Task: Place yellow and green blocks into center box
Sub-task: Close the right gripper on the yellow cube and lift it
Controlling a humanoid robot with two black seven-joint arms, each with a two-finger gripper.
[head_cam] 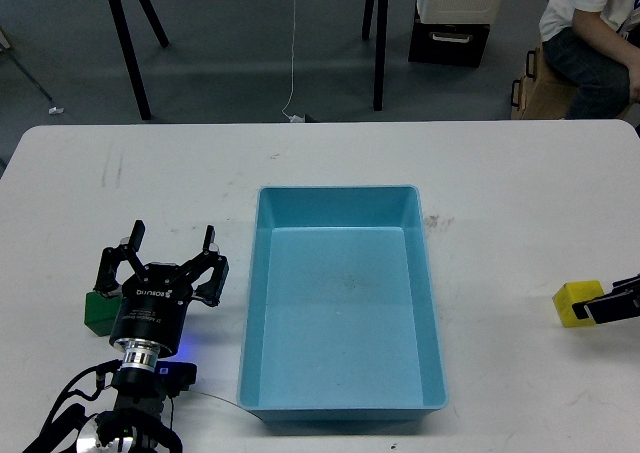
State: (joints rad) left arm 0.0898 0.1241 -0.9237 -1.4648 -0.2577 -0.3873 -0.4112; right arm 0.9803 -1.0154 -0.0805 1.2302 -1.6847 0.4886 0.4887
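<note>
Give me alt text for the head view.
An empty blue tray sits mid-table. The open left gripper hovers beside a green block; the right gripper touches a yellow block at the right edge.

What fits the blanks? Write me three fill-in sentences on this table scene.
1. The large light blue plastic tray holds ____ blocks.
2. The small dark green cube lies on the tray's ____ side.
3. The fingers of the right gripper touch the small ____ cube.

Missing words: no; left; yellow
</note>
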